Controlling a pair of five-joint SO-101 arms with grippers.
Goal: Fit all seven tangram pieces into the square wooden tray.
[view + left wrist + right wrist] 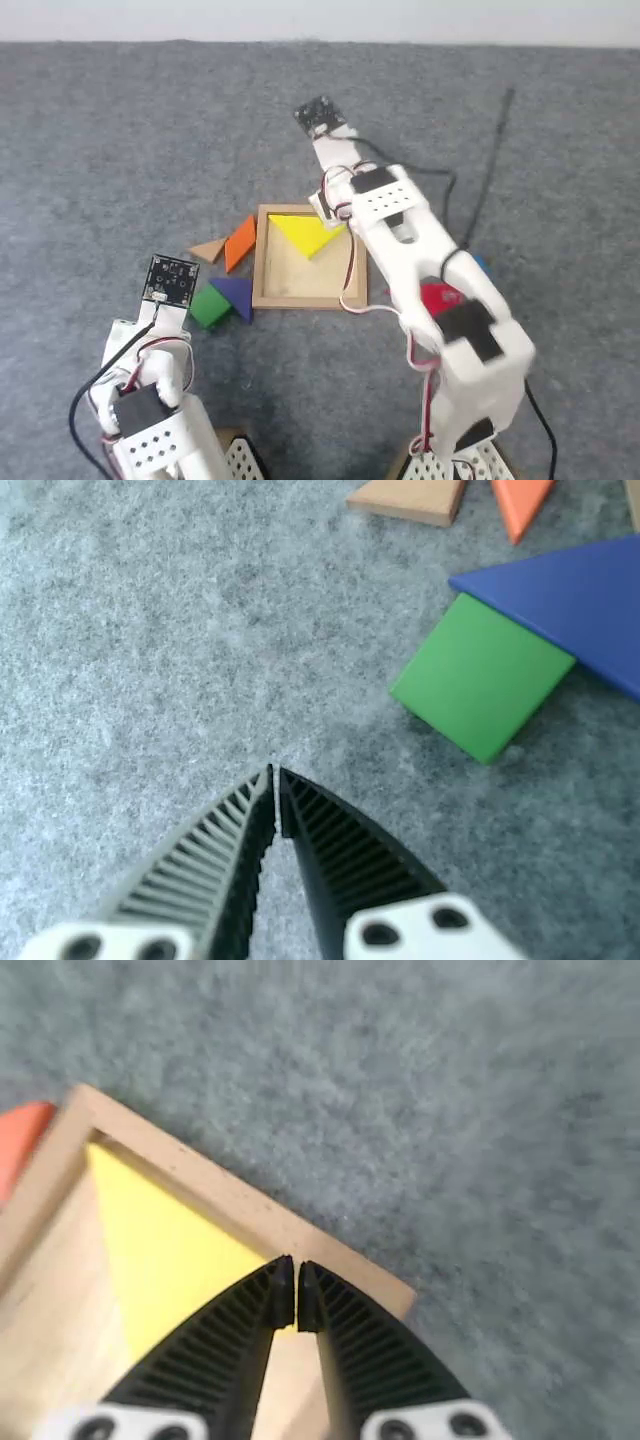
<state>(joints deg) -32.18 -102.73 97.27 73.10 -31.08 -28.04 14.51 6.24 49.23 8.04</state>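
Note:
The square wooden tray lies mid-table with a yellow triangle inside its far half. Just left of it lie an orange piece, a tan triangle, a green square and a blue triangle. My right gripper is shut and empty, its tips over the yellow triangle close to the tray rim at a far corner. My left gripper is shut and empty over bare carpet, a short way from the green square and blue triangle.
A red piece and a small blue piece lie right of the tray, partly hidden by the right arm. A black cable runs across the carpet at the far right. Grey carpet covers the table.

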